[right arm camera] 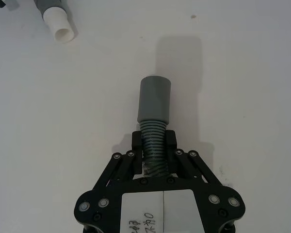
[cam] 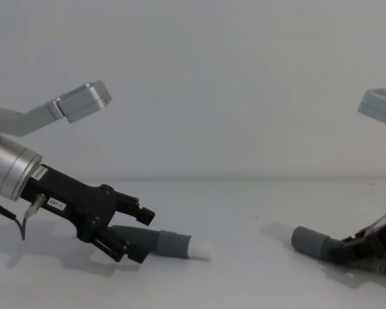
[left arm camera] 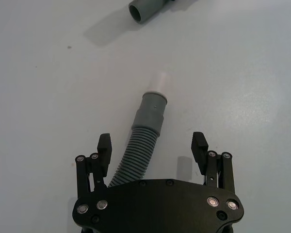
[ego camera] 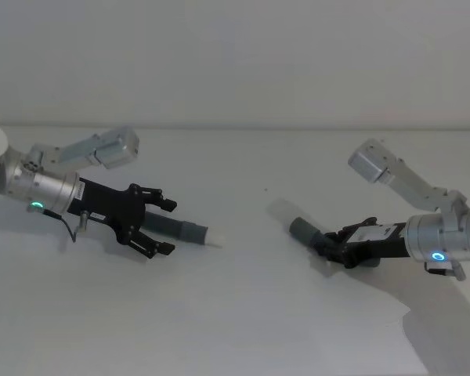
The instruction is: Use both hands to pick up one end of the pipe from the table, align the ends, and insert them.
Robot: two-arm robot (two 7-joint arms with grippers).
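Note:
The pipe's stepped grey sleeve (left arm camera: 150, 109) with its white tip (left arm camera: 158, 81) lies on the white table (ego camera: 235, 313), pointing right. My left gripper (ego camera: 170, 227) stands open astride the corrugated hose (left arm camera: 136, 155) just behind that sleeve, nearer one finger, with neither seen touching it. My right gripper (right arm camera: 154, 141) is shut on the corrugated part right behind the plain grey cuff (right arm camera: 154, 99). That cuff (ego camera: 304, 230) points left toward the white tip (ego camera: 215, 239), a wide gap apart, and casts a shadow on the table. The hose between the grippers is hidden.
The table runs back to a plain pale wall. A small dark speck (ego camera: 266, 189) marks the surface between the two arms. Bare surface lies between the ends and toward the front edge.

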